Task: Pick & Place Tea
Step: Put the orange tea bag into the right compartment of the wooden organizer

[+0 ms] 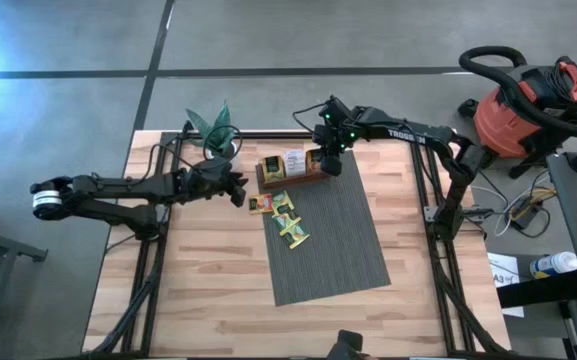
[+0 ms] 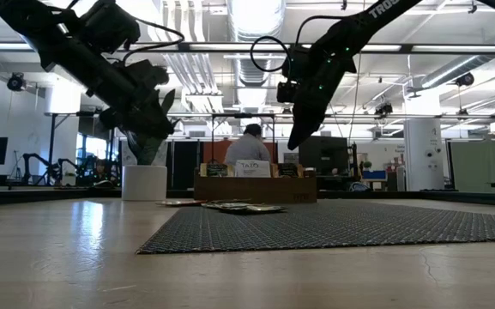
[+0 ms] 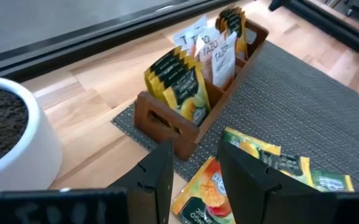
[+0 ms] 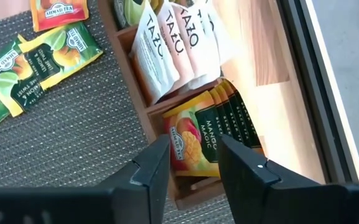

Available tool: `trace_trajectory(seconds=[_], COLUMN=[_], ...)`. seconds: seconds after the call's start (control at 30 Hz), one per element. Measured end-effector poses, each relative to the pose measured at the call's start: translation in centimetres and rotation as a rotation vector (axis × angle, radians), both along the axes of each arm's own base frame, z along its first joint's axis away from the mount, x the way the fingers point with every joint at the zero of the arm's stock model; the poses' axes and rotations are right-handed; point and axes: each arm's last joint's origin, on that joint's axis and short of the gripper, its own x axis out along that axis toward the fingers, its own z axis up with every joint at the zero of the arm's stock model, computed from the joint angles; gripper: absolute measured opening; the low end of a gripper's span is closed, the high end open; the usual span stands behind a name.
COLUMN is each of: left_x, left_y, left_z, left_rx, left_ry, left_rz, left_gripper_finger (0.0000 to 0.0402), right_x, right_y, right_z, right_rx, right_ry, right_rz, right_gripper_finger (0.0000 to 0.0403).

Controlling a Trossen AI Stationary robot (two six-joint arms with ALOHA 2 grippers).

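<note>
Several small flat square tea sachets [image 1: 290, 224], green and yellow, were seen lying loose on the grey woven mat [image 1: 338, 250]; more were stored upright in the brown wooden compartment tray [image 1: 290, 178], sorted by kind. The right claw [image 4: 190, 160] was held over the tray's mango-sachet compartment [image 4: 211, 132], fingers apart and empty, probably just after a release. The left claw [image 3: 195, 171], parted and empty, was hovering by the orange sachet [image 3: 207, 198] at the mat's edge on the wooden surface [image 1: 208, 290].
</note>
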Motion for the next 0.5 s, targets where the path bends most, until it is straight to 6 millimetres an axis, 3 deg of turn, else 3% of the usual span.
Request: trace_trajectory(seconds=[0.5], left_x=[-0.10], left_y=[-0.04], left_z=[-0.30], left_rx=[-0.004], left_ry=[0.010], left_rz=[-0.003], left_gripper_finger=[0.0124], right_x=[0.23], right_y=[-0.16], right_z=[0.15], right_rx=[-0.019], right_ry=[-0.028], right_rz=[0.000], right_gripper_finger=[0.0128])
